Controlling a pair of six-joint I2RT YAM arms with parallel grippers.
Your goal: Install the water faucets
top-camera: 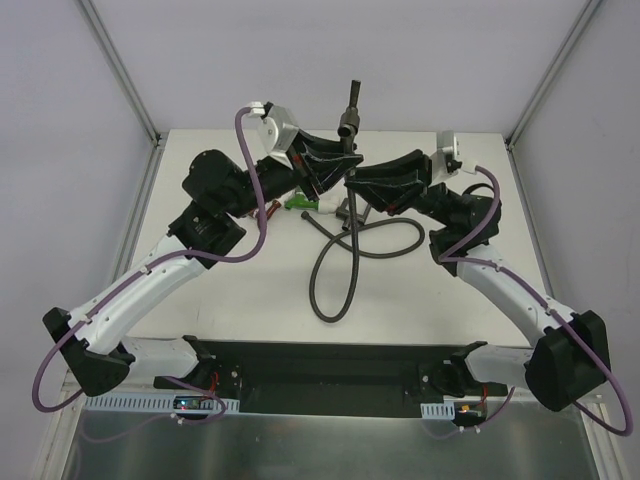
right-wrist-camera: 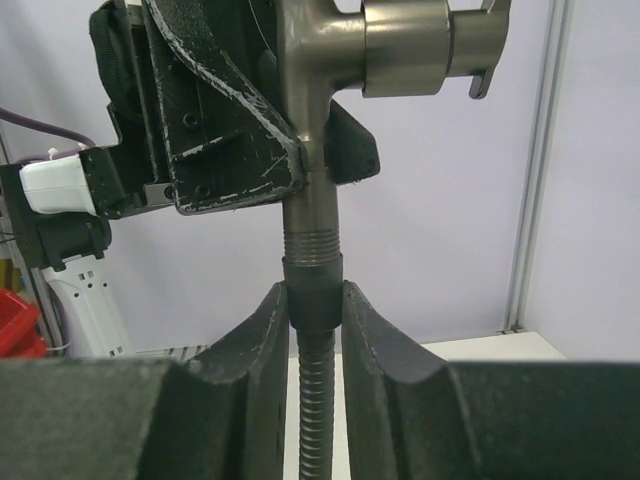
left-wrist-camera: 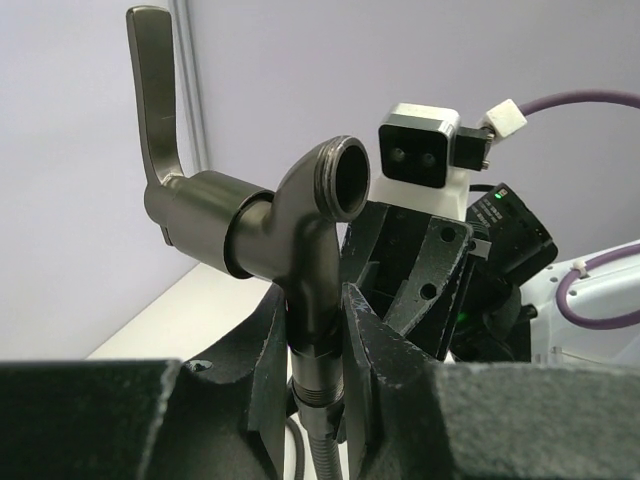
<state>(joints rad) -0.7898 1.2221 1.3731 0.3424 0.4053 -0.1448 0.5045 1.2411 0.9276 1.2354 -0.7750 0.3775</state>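
Faucet (left-wrist-camera: 300,240) stood upright, stem clamped in left tool (left-wrist-camera: 315,335); hose (right-wrist-camera: 314,420) end met its thread coaxially from directly below, pinched by right tool (right-wrist-camera: 314,320).

No writing can be read in any view.

The small circuit board (top-camera: 195,403) at 7 o'clock in the top view, and its twin (top-camera: 465,410) at 5 o'clock, carry specks that may be print (far too small to make out). In the left wrist view, the white camera housing (left-wrist-camera: 420,150) at 1 o'clock shows two lenses on a plain face. The metal faucet (left-wrist-camera: 210,230) and the ribbed hose (right-wrist-camera: 314,420) under it show bare surfaces in both wrist views, with no stamp, brand or number to be made out.
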